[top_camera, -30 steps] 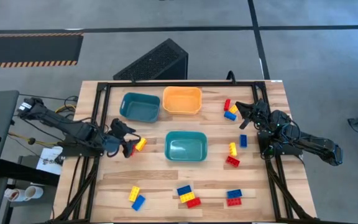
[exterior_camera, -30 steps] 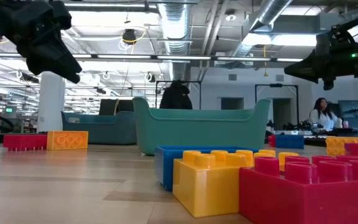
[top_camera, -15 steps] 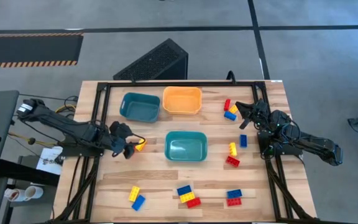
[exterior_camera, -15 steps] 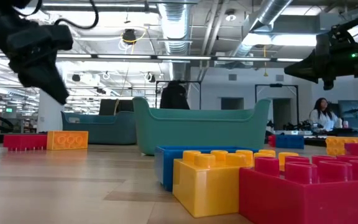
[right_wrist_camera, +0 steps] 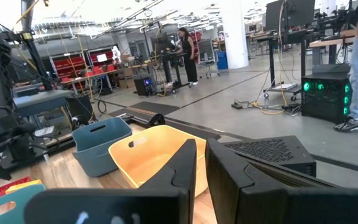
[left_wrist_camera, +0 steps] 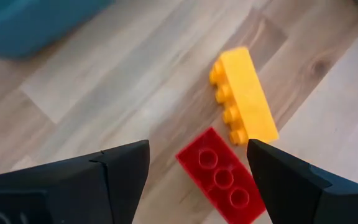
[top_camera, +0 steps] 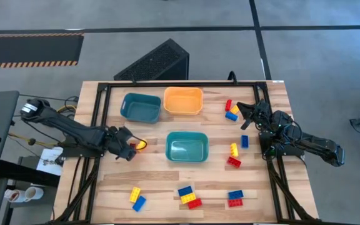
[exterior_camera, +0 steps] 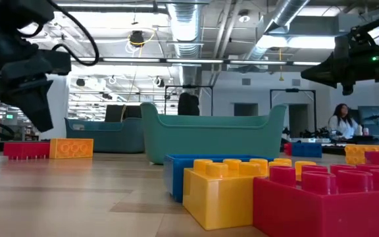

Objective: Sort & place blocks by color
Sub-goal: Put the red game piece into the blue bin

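Overhead, ducts (exterior_camera: 189, 26) above wooden table (top_camera: 161, 181)

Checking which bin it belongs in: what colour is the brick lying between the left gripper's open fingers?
Red: the small studded plastic brick beside a yellow brick, clearest in the left wrist view.

three trays (top_camera: 187, 149), two arms, about fifteen blocks (top_camera: 233, 161).

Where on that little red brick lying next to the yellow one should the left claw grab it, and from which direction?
Probably across its two long flat sides, coming straight down from above. The red brick lies flat, studs down, so the smooth side walls suit the fingers. The left gripper hangs open with the brick between its fingers. The yellow brick nearly touches one corner, so a grip near the middle seems safest.
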### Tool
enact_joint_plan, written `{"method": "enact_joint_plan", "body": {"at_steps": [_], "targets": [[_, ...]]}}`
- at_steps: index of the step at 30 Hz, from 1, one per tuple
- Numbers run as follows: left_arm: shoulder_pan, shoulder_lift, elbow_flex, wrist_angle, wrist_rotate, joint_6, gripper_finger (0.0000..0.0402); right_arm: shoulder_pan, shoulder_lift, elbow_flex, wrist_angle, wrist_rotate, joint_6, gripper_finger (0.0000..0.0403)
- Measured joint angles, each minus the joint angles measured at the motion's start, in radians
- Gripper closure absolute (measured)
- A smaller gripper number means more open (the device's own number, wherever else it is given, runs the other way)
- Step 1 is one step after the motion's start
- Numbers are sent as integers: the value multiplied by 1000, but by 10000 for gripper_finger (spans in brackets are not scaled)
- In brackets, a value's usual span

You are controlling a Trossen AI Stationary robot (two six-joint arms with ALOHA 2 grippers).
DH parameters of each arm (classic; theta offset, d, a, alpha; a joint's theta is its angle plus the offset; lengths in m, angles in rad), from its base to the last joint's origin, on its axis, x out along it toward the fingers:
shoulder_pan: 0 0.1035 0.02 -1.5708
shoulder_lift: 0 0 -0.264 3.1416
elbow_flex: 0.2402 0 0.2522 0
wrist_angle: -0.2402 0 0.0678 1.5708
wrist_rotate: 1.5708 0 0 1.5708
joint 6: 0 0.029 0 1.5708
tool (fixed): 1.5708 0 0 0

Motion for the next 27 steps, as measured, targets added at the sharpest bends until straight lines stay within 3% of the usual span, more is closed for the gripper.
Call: {"method": "enact_joint_plan", "body": {"at_steps": [12,21,27], "targets": [[-83,71,0,-3,-2,-167,148,0,0,0,0,0,0,342],[-84,105,0,6,-20,-271,148,0,0,0,0,0,0,342],[-84,192,-1,77,-19,-289,148,0,0,0,0,0,0,342]]}}
